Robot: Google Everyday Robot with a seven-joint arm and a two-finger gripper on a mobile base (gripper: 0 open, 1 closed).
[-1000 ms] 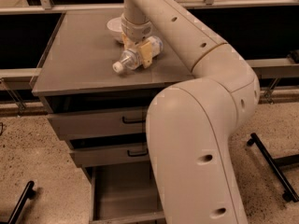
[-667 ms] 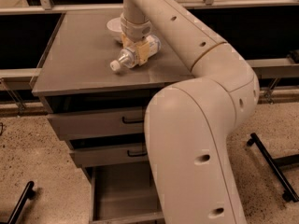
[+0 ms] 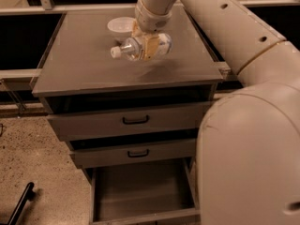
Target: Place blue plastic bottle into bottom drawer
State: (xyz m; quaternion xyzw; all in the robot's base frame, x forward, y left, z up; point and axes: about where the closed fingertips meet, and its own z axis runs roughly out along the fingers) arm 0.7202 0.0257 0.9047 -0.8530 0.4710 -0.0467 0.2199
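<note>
The blue plastic bottle (image 3: 140,47) is clear with a white cap pointing left and lies sideways in my gripper (image 3: 146,45). The gripper is shut on the bottle's middle and holds it lifted above the grey cabinet top (image 3: 84,64), over the middle of it. The bottom drawer (image 3: 140,191) is pulled out at the foot of the cabinet, its grey floor bare; my arm hides its right side.
A white bowl (image 3: 120,26) stands on the cabinet top behind the bottle. The two upper drawers (image 3: 136,120) with black handles are closed. My large arm (image 3: 248,139) fills the right side. A black bar (image 3: 21,201) lies on the speckled floor at the left.
The gripper has lifted the bottle off the cabinet top. My arm has moved to the right, so more of the cabinet shows.
</note>
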